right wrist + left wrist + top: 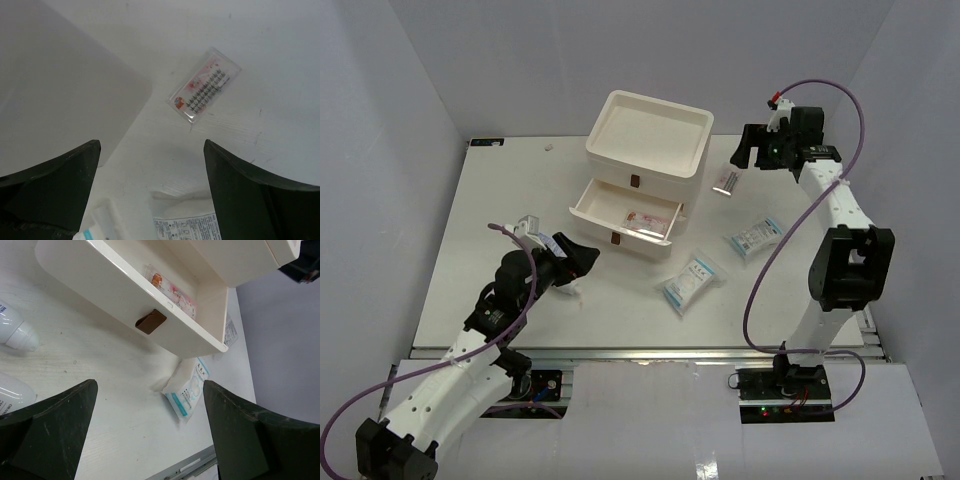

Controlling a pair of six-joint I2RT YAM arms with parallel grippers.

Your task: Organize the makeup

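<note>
Pink-white sachet (204, 85) is found just ahead of the right jaws.
These are spread wide and empty; its long axis is slanted.

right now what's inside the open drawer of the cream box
A flat clear packet with pink print lies in the open drawer. The drawer's rear is covered by the box above, so anything back there cannot be seen.

White-shelled left arm (450, 375) and right arm (830, 215) with black joints, black base plates (785, 395) at the table's (500, 200) near edge, looping purple cables (747, 300), black left gripper (580, 265) and right gripper (740, 155), dark wedge-shaped fingers (55, 425).
</note>
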